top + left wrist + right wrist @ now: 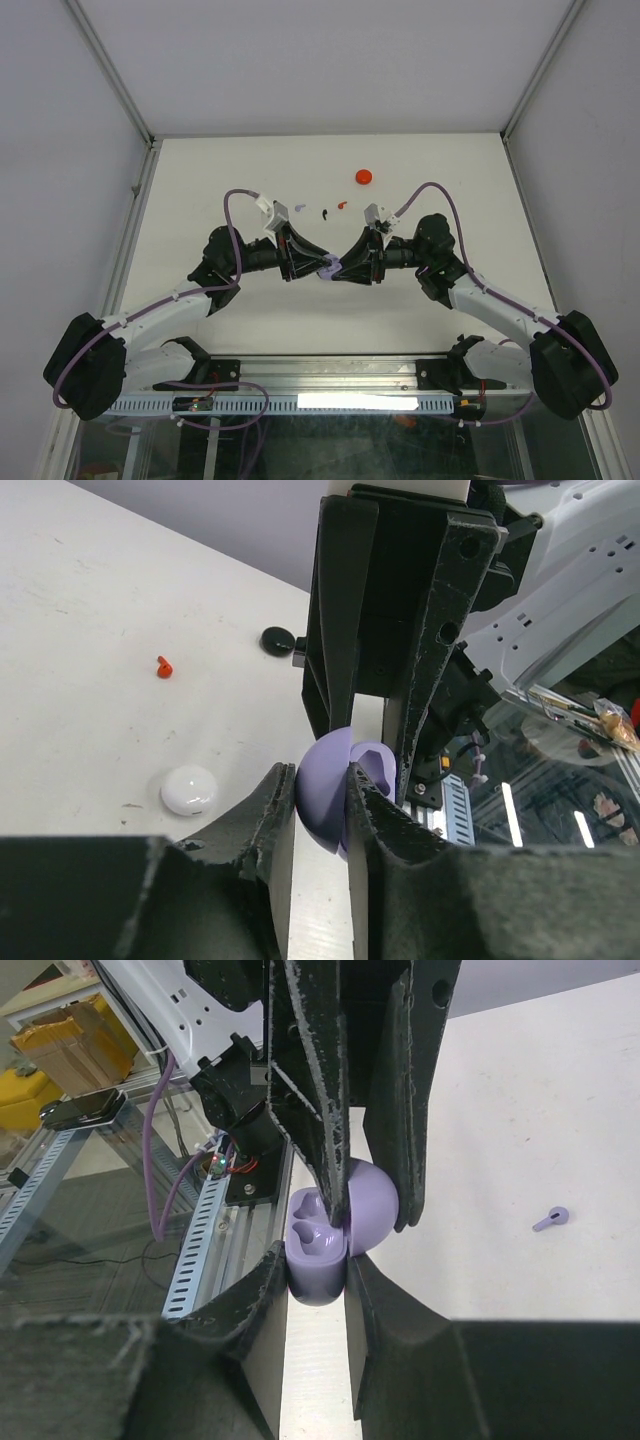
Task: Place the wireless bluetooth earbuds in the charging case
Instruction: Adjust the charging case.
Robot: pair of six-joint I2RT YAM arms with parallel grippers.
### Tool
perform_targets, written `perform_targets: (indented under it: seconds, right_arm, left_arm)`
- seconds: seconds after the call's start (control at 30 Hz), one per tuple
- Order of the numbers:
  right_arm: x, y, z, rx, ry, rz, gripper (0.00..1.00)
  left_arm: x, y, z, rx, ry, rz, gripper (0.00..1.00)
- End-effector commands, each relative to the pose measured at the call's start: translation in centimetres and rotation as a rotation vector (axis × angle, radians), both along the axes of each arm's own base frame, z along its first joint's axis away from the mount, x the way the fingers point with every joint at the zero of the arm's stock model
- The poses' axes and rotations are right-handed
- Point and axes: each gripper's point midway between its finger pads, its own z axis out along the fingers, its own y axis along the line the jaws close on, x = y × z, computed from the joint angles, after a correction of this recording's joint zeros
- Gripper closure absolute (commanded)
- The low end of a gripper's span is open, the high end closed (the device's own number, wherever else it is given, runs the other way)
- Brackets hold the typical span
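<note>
The lilac charging case (328,267) hangs open above the table between both grippers. My right gripper (318,1260) is shut on its base (317,1252), whose two empty sockets face up. My left gripper (322,780) is shut on the domed lid (326,798), which stands upright beside the base. The earbuds lie loose on the table beyond the grippers: a lilac one (300,207), also in the right wrist view (551,1219), a black one (325,213) and a red one (342,204), also in the left wrist view (164,666).
A round red case (363,177) sits further back on the table. In the left wrist view a white round case (188,789) lies near the fingers and a black round case (276,638) further off. The metal rail (330,372) runs along the near edge.
</note>
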Motion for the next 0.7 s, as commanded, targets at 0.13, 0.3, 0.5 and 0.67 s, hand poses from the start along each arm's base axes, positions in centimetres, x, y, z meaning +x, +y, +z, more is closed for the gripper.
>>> perform_targets:
  seconds: [0.13, 0.3, 0.5, 0.67]
  right_arm:
    - [-0.1, 0.1, 1.9, 0.050, -0.062, 0.018, 0.79]
    - [-0.1, 0.0, 1.5, 0.046, -0.055, 0.005, 0.64]
    - [-0.2, -0.1, 1.2, 0.046, -0.053, 0.005, 0.55]
    - [-0.6, 0.0, 1.7, 0.068, -0.072, 0.020, 0.55]
  left_arm:
    - [-0.7, 0.0, 2.9, -0.043, -0.146, -0.049, 0.95]
    - [-0.8, 0.6, 3.5, -0.051, -0.205, -0.017, 0.99]
    - [-1.0, 0.6, 4.0, -0.059, -0.234, -0.012, 0.99]
    - [-1.0, 0.5, 4.1, -0.062, -0.235, -0.013, 0.99]
